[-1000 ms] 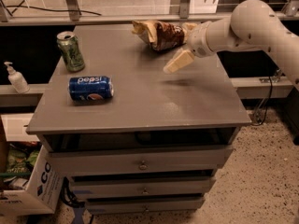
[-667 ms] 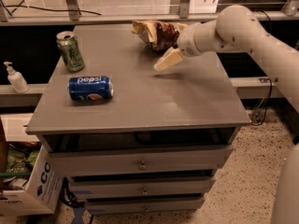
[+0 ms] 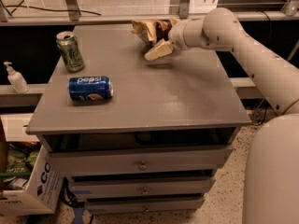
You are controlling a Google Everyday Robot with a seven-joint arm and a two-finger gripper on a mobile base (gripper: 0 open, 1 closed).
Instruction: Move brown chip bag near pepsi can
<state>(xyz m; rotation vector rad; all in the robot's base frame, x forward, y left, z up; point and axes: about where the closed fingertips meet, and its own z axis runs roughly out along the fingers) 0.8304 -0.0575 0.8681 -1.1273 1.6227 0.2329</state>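
The gripper (image 3: 160, 48) has slid left and back across the gray table (image 3: 187, 101), and now it is right up against the brown chip bag (image 3: 148, 30). The gripper is wide open. The bag sits at the table's far edge, well apart from the pepsi can (image 3: 91, 87), which lies on its side near the upright green can (image 3: 70, 51).
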